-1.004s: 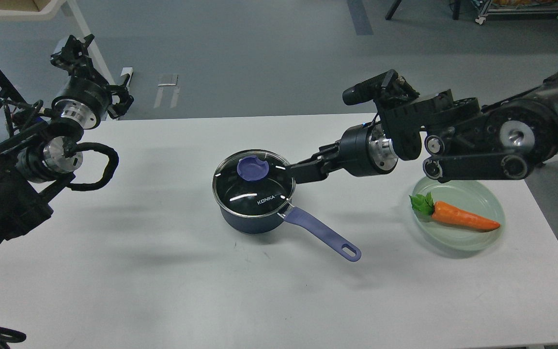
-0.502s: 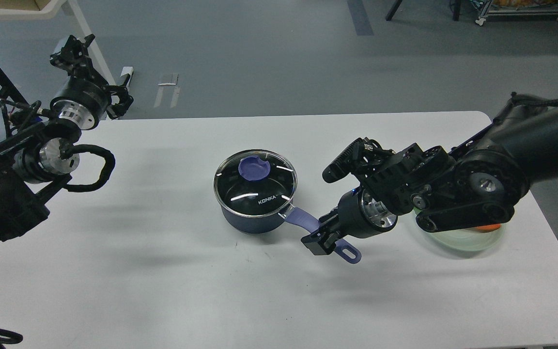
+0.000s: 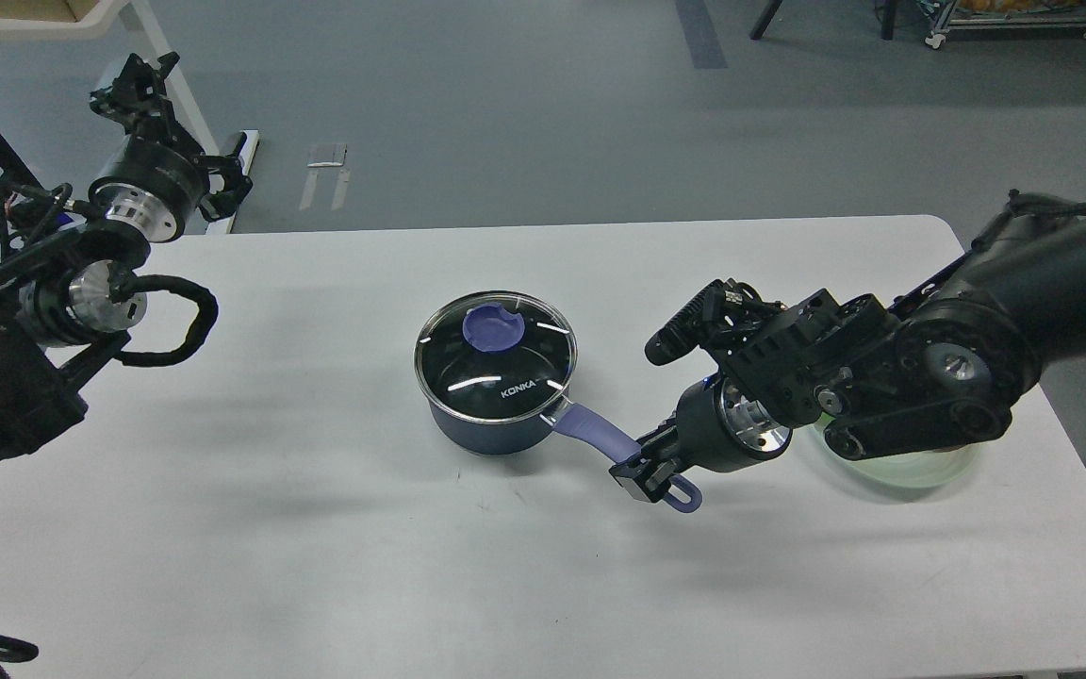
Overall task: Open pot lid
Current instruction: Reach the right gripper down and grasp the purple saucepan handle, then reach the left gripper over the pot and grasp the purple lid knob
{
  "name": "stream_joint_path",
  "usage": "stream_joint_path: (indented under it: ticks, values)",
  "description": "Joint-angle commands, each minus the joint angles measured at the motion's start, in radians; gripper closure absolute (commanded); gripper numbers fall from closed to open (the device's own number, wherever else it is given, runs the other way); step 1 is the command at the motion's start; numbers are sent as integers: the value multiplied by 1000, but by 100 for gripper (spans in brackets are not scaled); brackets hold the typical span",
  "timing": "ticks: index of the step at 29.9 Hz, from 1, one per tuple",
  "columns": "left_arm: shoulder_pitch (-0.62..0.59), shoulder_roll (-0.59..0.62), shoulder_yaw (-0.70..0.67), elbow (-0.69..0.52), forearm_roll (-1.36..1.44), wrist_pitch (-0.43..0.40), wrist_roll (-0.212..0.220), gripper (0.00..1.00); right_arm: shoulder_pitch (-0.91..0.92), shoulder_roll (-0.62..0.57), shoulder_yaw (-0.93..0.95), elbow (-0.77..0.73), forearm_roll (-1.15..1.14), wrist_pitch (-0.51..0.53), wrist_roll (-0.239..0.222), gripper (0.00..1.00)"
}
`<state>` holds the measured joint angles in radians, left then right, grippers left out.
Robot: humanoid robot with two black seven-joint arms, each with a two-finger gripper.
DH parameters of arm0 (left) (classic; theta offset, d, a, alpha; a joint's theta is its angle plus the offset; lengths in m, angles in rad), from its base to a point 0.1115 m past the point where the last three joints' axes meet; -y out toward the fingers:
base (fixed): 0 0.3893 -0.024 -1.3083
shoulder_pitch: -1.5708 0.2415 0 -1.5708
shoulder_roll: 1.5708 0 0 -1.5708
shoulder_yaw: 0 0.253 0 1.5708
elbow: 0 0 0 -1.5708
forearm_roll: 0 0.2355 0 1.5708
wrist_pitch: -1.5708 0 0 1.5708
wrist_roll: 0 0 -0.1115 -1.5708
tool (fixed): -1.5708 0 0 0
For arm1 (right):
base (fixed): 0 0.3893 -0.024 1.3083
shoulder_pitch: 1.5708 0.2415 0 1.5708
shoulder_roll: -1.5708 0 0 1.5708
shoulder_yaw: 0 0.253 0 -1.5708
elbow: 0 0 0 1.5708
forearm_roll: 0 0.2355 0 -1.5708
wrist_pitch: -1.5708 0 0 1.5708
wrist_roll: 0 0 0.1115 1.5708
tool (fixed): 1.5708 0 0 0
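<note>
Glass lid [image 3: 496, 351] on pot [image 3: 486, 429]; right pincer [image 3: 645, 471] clamped on handle [image 3: 604, 438]; left pincer [image 3: 133, 80] state unclear.

A white table [image 3: 336, 566] with rounded corners stands on a grey floor [image 3: 524, 104]. A white frame leg [image 3: 187, 104] rises at far left; wheeled shelving [image 3: 1014, 21] sits top right.

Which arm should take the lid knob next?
Left, probably. The right gripper is down at the pot handle, seemingly there to steady the pot. The left gripper is free, though raised beyond the table's far left corner, well away from the knob.
</note>
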<state>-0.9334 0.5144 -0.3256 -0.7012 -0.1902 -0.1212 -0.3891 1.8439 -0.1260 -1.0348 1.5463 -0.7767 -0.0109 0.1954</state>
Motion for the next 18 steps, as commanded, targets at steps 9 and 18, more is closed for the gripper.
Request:
stream_joint_path:
  ticks: [9, 18]
  values:
    - [-73, -27, 19, -106, 568, 6, -8, 1, 1, -3, 5, 0, 0, 8, 1, 80]
    - [-108, -25, 92, -308, 1326, 37, -13, 1, -5, -9, 5, -3, 0, 8, 2, 82]
